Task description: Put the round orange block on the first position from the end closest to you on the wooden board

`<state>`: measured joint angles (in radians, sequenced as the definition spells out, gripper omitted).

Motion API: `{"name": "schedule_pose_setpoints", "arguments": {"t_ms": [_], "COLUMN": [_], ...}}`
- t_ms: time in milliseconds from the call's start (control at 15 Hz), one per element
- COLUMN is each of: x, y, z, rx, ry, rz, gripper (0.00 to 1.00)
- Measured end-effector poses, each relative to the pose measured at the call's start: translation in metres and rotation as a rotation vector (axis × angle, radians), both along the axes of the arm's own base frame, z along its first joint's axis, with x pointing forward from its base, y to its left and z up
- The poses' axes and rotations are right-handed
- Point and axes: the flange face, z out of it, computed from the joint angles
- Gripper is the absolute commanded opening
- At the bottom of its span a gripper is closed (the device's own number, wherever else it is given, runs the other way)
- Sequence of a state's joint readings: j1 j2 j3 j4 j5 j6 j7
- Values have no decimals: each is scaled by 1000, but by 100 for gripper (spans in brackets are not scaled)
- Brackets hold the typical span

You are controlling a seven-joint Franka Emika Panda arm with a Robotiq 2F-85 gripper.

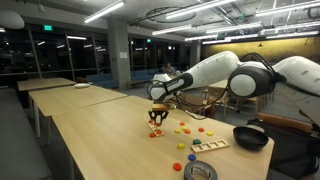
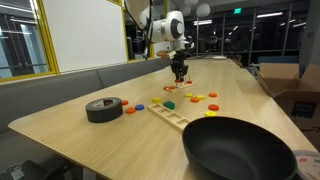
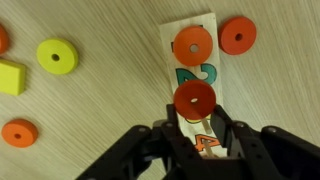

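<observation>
In the wrist view my gripper (image 3: 195, 120) is shut on a round orange block (image 3: 195, 98), held by its edges just above the wooden board (image 3: 208, 25). The board is a pale strip with printed numbers running away from me. A second orange disc (image 3: 193, 45) lies on the board farther along. In both exterior views the gripper (image 1: 156, 122) (image 2: 179, 76) hangs a little above the tabletop, and a pale strip (image 1: 210, 147) (image 2: 170, 115) lies among the scattered pieces.
Loose pieces lie beside the board: a red disc (image 3: 238, 35), a yellow disc (image 3: 56, 56), a yellow block (image 3: 10, 77) and an orange disc (image 3: 18, 132). A black bowl (image 1: 250, 137) (image 2: 240, 150) and a black tape roll (image 1: 200, 170) (image 2: 103, 108) stand near the table edge.
</observation>
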<state>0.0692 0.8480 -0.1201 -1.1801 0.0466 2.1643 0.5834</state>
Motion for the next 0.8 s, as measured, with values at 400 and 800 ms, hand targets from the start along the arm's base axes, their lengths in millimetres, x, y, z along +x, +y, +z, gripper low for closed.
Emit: {"name": "schedule_pose_setpoints", "arguments": {"t_ms": [400,800], "x": [3,6], "y": [1,2], "z": [-5,-8], "rx": [-1,-2], "ry": [-1,-3], "rz": [-6,-5], "gripper": [16,16]}}
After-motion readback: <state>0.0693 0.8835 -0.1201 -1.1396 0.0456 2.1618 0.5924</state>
